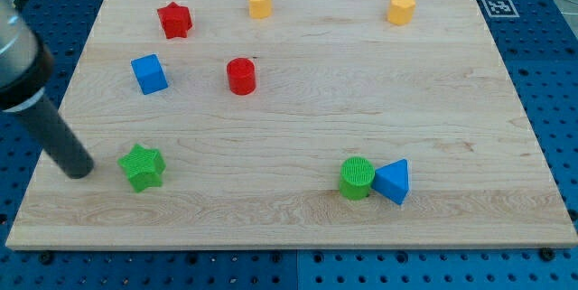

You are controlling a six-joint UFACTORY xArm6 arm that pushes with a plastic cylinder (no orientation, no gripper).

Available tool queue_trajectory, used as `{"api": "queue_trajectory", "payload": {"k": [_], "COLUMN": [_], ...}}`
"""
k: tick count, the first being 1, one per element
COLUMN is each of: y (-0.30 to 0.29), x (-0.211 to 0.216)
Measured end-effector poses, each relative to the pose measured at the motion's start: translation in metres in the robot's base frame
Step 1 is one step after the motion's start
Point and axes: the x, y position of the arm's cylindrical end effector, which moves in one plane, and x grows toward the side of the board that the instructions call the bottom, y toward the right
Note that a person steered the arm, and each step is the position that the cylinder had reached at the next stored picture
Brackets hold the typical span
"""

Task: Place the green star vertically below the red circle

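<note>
The green star (143, 165) lies near the board's lower left. The red circle (241, 76) stands up and to the right of it, in the board's upper middle. My tip (79, 170) rests on the board just left of the green star, with a small gap between them. The dark rod rises from it toward the view's upper left.
A red star (174, 20) and a blue cube (149, 73) lie at the upper left. Two yellow blocks (260, 2) (402, 7) sit along the top. A green cylinder (357, 178) touches a blue triangle (393, 182) at the lower right. The wooden board (298, 227) ends near each block row.
</note>
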Motion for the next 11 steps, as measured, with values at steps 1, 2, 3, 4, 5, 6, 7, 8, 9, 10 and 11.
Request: {"api": "queue_trajectory", "payload": {"k": [1, 2, 3, 4, 5, 6, 7, 8, 9, 10, 11], "y": [0.017, 0.029, 0.001, -0.016, 0.031, 0.079, 0.088, 0.073, 0.068, 0.099, 0.138], "x": [-0.010, -0.021, -0.009, -0.004, -0.004, -0.007, -0.007, 0.005, 0.025, 0.053, 0.059]}}
